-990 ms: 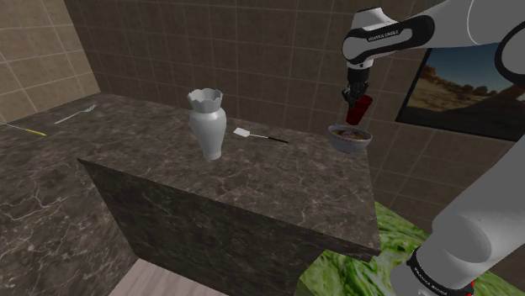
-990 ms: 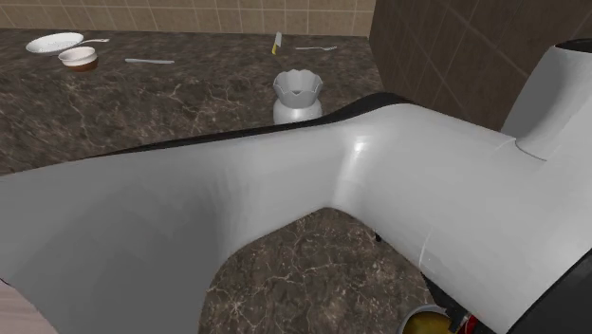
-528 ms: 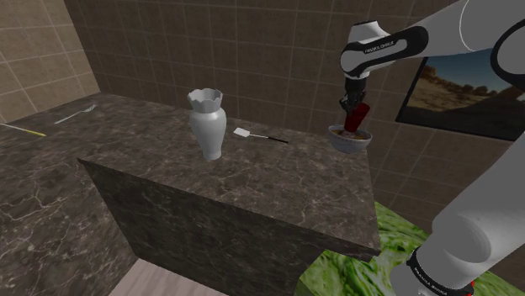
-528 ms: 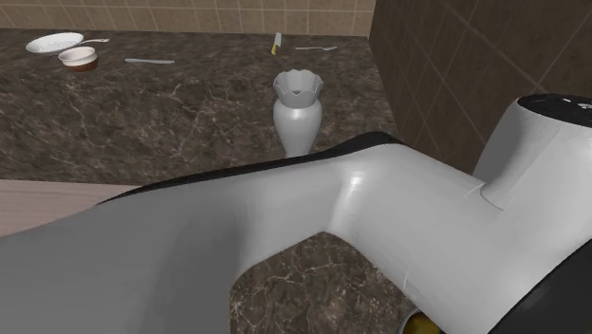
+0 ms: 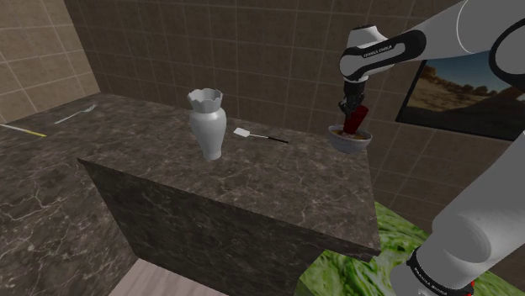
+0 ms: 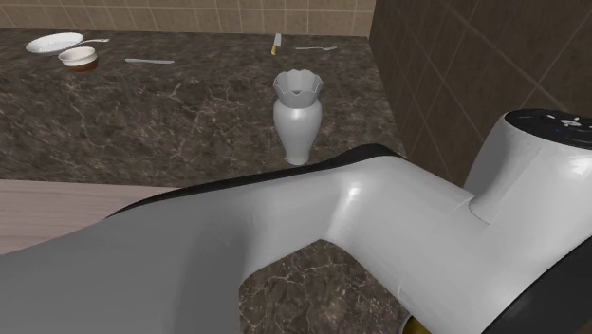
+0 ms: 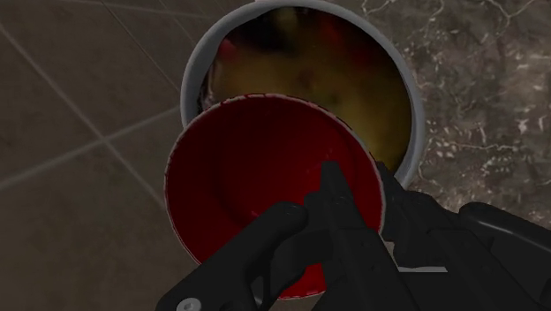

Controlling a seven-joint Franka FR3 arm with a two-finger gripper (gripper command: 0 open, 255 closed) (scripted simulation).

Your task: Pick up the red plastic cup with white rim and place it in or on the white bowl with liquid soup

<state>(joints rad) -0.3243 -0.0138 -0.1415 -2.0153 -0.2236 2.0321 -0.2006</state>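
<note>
Your end effector (image 7: 353, 193) is pinching the red cup (image 7: 247, 177) by its rim; the cup hangs directly over the soup bowl (image 7: 409, 99).

Dim, even light throughout, with soft shadows.

The dark red round cup (image 5: 357, 121) (clasped by the black fingers (image 7: 340, 212)) came down from above to the white round soup bowl's (image 5: 349, 143) mouth.

Red cup (image 7: 256, 194), white bowl (image 5: 349, 144), dark marbled counter (image 5: 252, 172)
</note>
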